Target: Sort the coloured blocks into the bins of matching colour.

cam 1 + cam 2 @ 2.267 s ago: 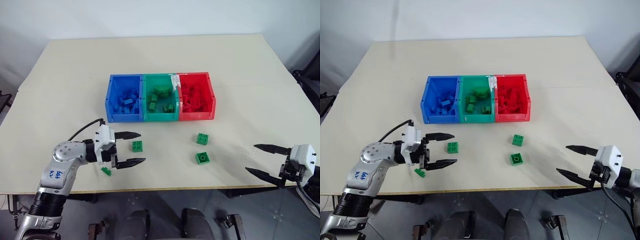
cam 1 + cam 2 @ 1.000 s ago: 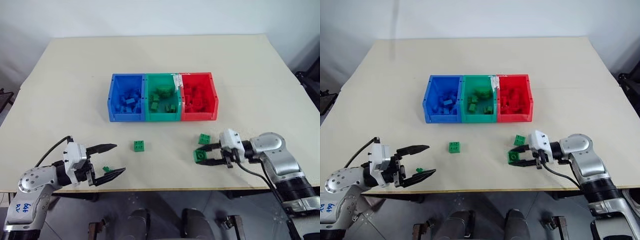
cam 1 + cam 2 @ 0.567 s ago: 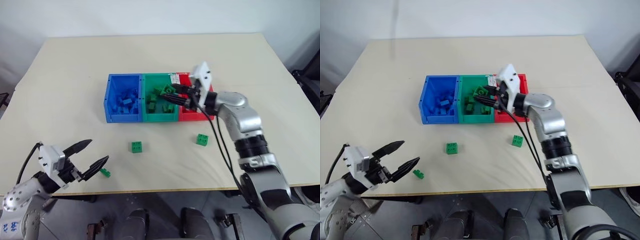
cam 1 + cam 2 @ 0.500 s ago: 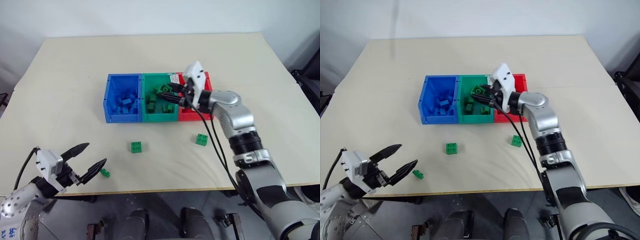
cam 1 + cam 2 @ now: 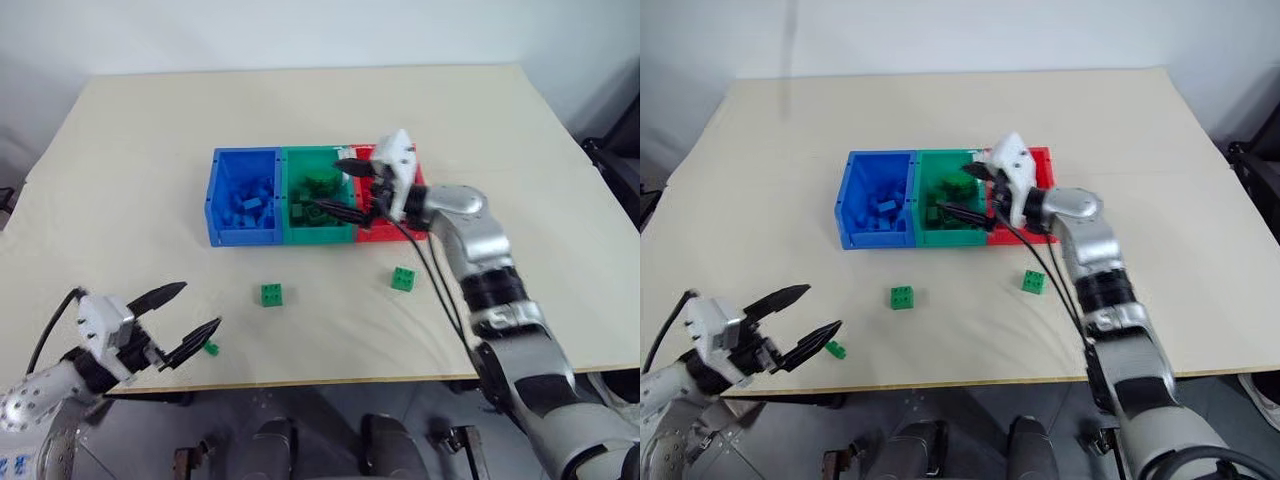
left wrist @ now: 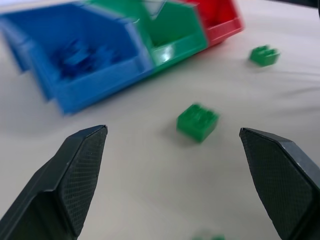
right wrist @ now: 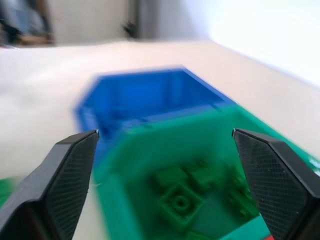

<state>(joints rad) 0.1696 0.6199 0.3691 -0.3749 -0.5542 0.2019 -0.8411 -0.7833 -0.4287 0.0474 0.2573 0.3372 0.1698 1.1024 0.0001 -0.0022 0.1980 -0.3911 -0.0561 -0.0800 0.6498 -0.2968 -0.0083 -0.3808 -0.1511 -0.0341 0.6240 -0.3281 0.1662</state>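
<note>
Blue handwriting on the left arm.

Two head cameras look forward and down from above the near edge of a cream table [image 5: 480, 110], taking in the whole tabletop from slightly offset angles. The left wrist camera sits low near the table surface, sighting between its own left gripper [image 6: 182, 187] fingers toward the bins [image 6: 150, 42] from the near-left side. The right wrist camera hovers close above the green bin [image 7: 200, 150], facing across it toward the blue bin [image 7: 150, 95]. All four views share the row of bins.
</note>
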